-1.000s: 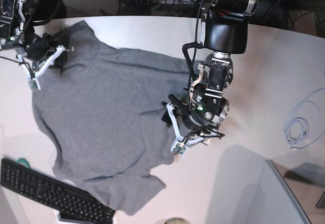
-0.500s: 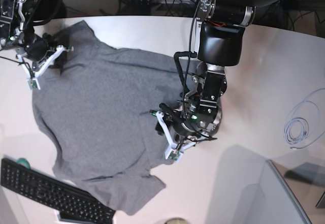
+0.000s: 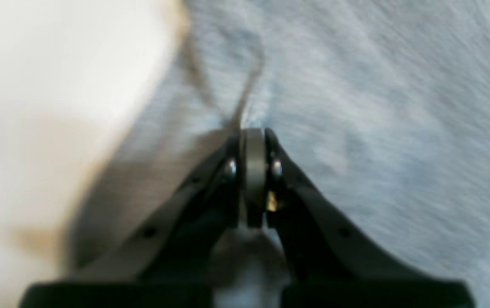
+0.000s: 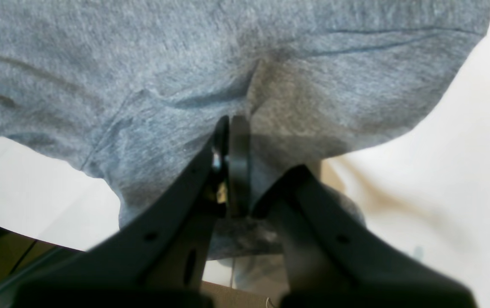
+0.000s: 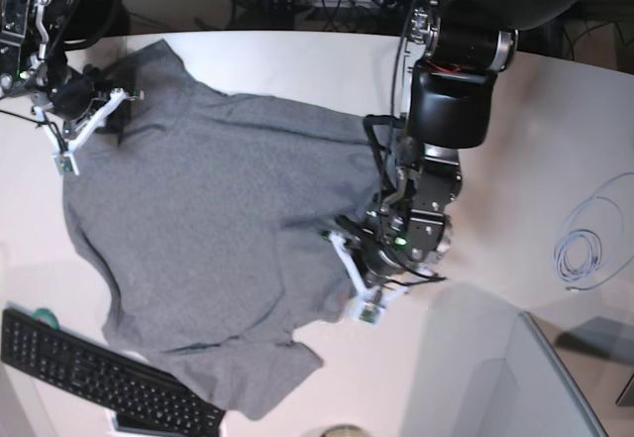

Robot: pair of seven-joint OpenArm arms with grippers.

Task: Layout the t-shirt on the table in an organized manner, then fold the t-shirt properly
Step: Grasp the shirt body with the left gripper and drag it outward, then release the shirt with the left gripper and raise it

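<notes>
The grey t-shirt [image 5: 208,229] lies spread across the left half of the white counter [image 5: 535,140], the right claw [image 5: 87,120] clenched on its upper-left corner and the left claw [image 5: 359,280], blurry up close, apparently pinching its right edge.

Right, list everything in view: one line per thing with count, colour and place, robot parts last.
t-shirt: one, heather grey, spread across the table's middle and left.
table: one, white, under everything.
keyboard: one, black, bottom-left corner, by the shirt's lower edge.
cable coil: one, pale grey, right side of the table.
left gripper: one, black with a white bracket, shut on the shirt's right edge.
right gripper: one, same colours, shut on the shirt's top-left part.
</notes>
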